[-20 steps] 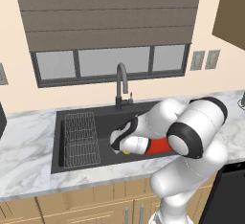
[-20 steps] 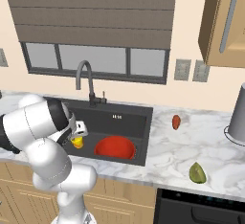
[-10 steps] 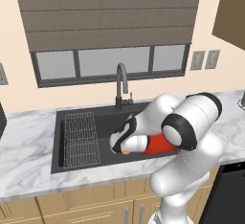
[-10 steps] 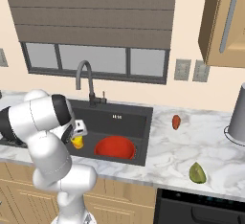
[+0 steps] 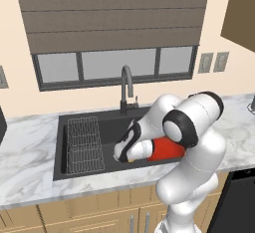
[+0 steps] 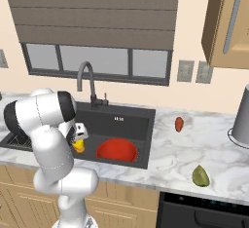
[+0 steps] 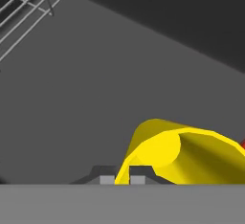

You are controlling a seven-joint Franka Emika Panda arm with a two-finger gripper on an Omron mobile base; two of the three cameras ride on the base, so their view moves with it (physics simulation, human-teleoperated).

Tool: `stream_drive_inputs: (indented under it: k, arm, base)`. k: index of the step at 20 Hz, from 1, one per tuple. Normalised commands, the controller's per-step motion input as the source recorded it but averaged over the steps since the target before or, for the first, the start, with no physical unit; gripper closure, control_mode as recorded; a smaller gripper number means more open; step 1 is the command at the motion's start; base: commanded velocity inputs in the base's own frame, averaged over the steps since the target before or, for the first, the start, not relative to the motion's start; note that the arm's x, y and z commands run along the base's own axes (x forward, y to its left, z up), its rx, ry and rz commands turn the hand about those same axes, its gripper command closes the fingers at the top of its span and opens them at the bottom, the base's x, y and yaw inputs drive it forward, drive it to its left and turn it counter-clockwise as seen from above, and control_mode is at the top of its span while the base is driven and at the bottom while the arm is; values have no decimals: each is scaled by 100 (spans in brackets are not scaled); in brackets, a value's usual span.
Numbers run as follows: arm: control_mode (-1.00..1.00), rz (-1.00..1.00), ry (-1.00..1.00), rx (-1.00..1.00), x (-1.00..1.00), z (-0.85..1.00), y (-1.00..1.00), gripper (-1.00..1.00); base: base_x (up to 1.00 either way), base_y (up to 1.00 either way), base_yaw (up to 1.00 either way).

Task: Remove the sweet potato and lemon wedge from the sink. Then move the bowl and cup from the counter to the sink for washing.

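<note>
The end effector (image 7: 122, 180) is low inside the sink (image 6: 127, 116), its fingers pinched onto the rim wall of the cup (image 7: 182, 153), which hangs tilted over the dark basin floor. In the right base view the cup (image 6: 78, 146) sits just left of the bowl (image 6: 116, 150), which already lies in the right part of the basin.

The cup looks light, rigid and smooth-walled. A thin pinch on the rim is probably slippery and lets it swing, so it likely wants a low, gentle release. The bowl is wide and glossy; its rim seems the only place to take hold of it.

One sweet potato (image 6: 179, 123) and one lemon wedge (image 6: 200, 176) rest on the table right of the sink, the wedge nearer. One cup, one bowl, one wire rack (image 5: 84, 145) at the basin's left, one faucet (image 5: 126, 85) behind it.
</note>
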Motion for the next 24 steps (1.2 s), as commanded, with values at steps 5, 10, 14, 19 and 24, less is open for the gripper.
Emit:
stream_drive_inputs:
  k: [5, 10, 14, 19, 24]
  arm:
    - [-100, 0, 0, -1, 8, -18, 0, 100]
    - [-100, 0, 0, -1, 10, -17, 0, 100]
    - [-100, 0, 0, 0, 14, -16, 0, 100]
    - [-100, 1, 0, 0, 16, -14, 0, 100]
    - [-100, 1, 0, 0, 17, -14, 0, 100]
  base:
    - [0, 0, 0]
    - [0, 0, 0]
    - [0, 0, 0]
    - [0, 0, 0]
    - [0, 0, 0]
